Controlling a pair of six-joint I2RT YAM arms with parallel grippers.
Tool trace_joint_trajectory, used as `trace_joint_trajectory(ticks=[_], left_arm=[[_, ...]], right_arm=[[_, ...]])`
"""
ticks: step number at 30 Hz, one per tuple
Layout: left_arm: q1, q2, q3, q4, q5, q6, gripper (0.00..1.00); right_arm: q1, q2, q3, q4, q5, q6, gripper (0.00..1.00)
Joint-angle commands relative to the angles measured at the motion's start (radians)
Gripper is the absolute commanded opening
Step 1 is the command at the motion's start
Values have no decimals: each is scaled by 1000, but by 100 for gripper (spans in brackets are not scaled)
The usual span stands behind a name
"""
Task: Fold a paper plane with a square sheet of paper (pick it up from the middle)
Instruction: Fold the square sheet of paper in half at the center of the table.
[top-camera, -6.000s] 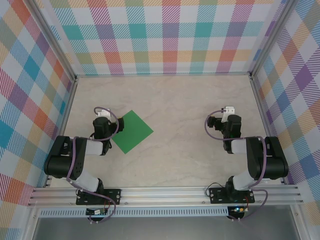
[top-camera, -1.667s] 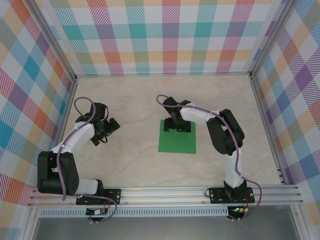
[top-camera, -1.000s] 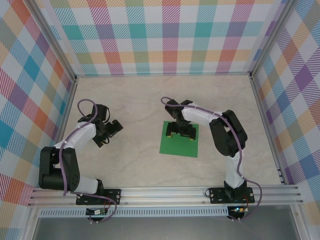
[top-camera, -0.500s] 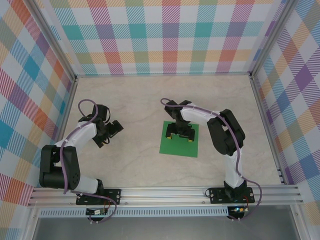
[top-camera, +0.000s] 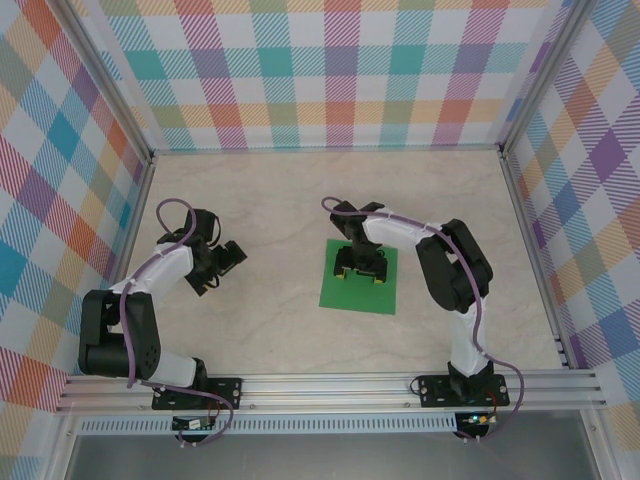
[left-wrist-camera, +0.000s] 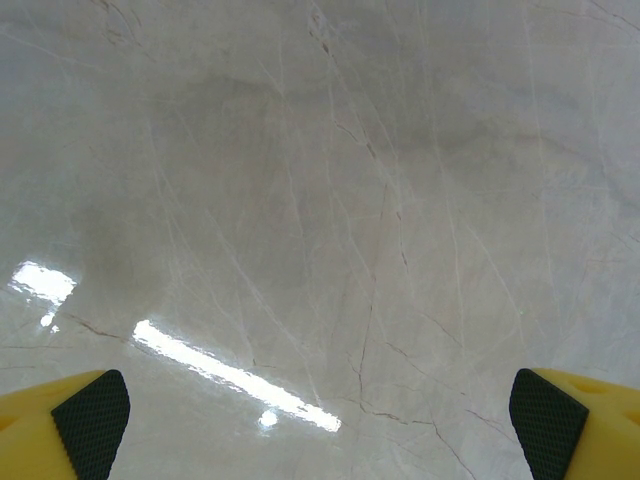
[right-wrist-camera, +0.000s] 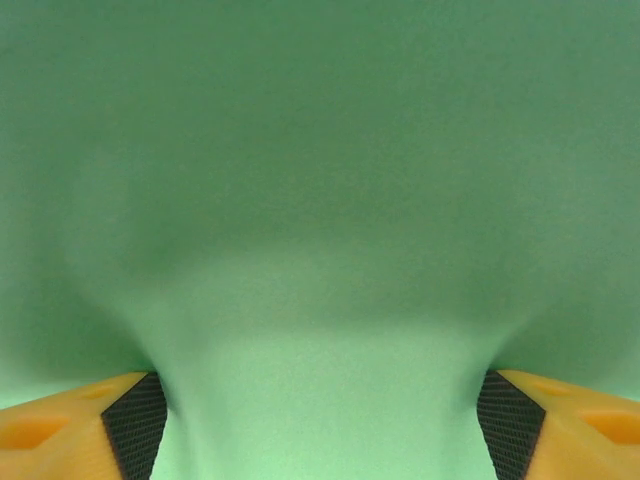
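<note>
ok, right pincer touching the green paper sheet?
Touching. Right wrist view: pads of the right pincer press into the bright green square paper sheet, which humps between them.

A pale, veined bench (top-camera: 270, 200) lies under the left gripper (left-wrist-camera: 320, 425), with bright glare streaks (left-wrist-camera: 230, 375) just ahead of it. Checked pastel walls (top-camera: 340, 70) stand well beyond, and a metal rail (top-camera: 330, 385) runs behind.

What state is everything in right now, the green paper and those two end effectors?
square sheet of paper: unfolded, lying on the table, seems to bulge slightly under the right end effector.
right end effector: open, down on the sheet's far half, apparently touching it.
left end effector: open, holding nothing, over bare table.
</note>
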Motion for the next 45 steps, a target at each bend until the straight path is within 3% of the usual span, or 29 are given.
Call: trace_joint_trajectory(ticks=[1,9,19,25,36,45], left_arm=[[-3,2,-8,-14,-1,4,100],[-3,-2,-6,-18,-1,5,100],[-5,-2,-3,-24,1,6,100],[-6,-1,1,-27,1,8,100],[-8,5,13,-34,4,14,100],[-14,2,14,-37,11,13,100]], right_arm=[[2,135,-102,57,-6,-14,81],[-3,97,-108,66,-10,-29,79],[-6,-13,62,-51,69,-76,95],[-36,48,122,-62,72,-66,98],[-49,123,102,-25,6,-74,95],[-55,126,48,15,-25,-83,84]])
